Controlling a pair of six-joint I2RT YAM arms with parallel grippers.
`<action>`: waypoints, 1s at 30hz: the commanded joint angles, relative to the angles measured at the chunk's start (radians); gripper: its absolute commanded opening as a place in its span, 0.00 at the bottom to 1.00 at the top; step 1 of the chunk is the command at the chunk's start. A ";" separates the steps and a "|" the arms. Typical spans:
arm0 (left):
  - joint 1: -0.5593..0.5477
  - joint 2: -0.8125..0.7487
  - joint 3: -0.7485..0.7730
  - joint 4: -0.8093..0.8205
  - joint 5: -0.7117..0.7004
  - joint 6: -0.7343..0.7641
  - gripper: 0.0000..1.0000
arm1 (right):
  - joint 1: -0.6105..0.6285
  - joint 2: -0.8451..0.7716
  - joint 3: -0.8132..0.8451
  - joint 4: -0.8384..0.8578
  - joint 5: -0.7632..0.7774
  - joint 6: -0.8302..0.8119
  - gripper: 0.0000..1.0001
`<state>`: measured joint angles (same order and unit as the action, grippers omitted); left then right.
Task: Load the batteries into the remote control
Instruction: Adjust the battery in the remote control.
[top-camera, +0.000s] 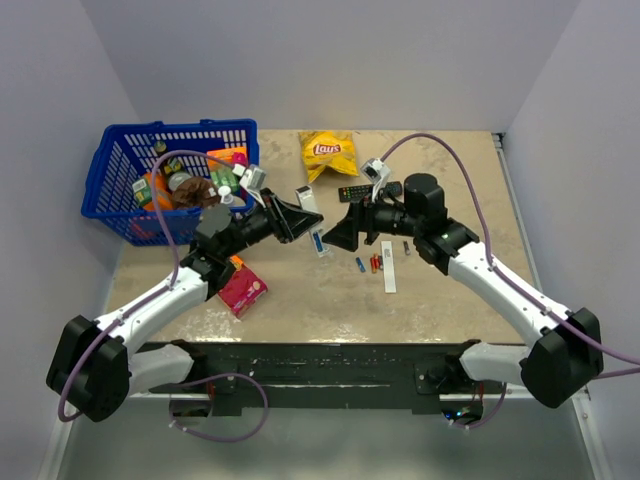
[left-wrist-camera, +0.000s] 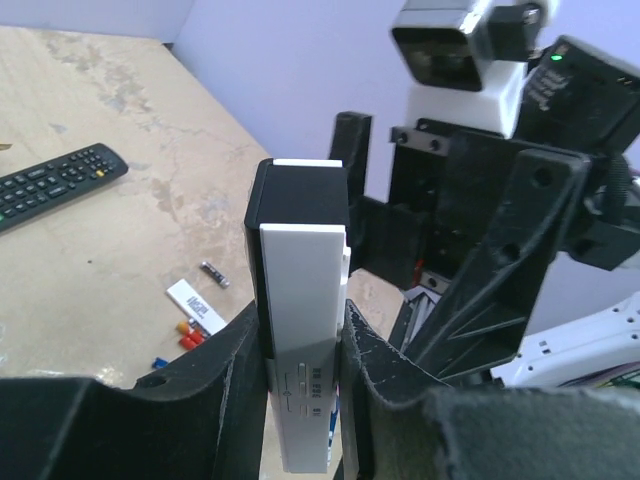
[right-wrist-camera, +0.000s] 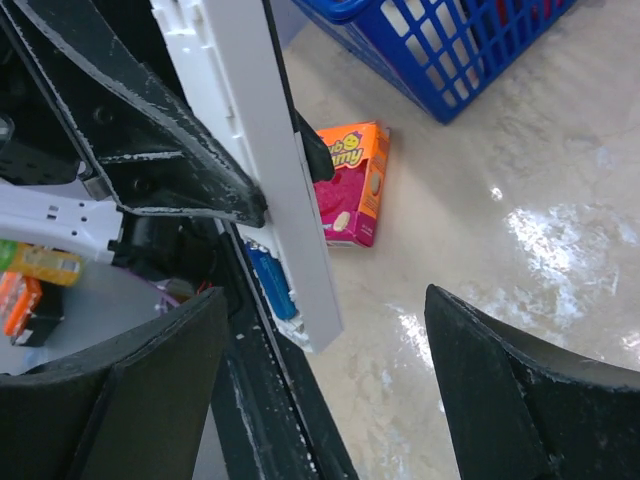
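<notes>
My left gripper is shut on the slim white remote control and holds it above the table. In the left wrist view the remote stands upright between the pads, dark end up. In the right wrist view its open back faces the camera with one blue battery seated in the compartment. My right gripper is wide open and empty, its jaws spread around the remote's lower end without touching it. A loose blue battery and red/orange batteries lie on the table beside the white back strip.
A black button remote and a Lay's chip bag lie behind the grippers. A blue basket full of goods stands at the far left. A pink box lies near the left arm. A small dark grey piece lies by the strip.
</notes>
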<state>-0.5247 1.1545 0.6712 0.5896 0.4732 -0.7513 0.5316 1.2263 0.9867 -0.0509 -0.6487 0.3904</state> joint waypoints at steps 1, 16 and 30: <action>0.002 -0.013 0.045 0.141 0.050 -0.040 0.00 | -0.002 -0.007 0.012 0.151 -0.097 0.071 0.83; 0.000 -0.004 0.064 0.184 0.070 -0.066 0.00 | -0.002 0.038 0.035 0.203 -0.127 0.111 0.74; -0.006 0.004 0.073 0.176 0.058 -0.057 0.00 | 0.002 0.062 0.044 0.260 -0.138 0.150 0.69</action>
<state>-0.5251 1.1576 0.6937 0.6937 0.5331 -0.8120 0.5308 1.2785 0.9836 0.1547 -0.7540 0.5236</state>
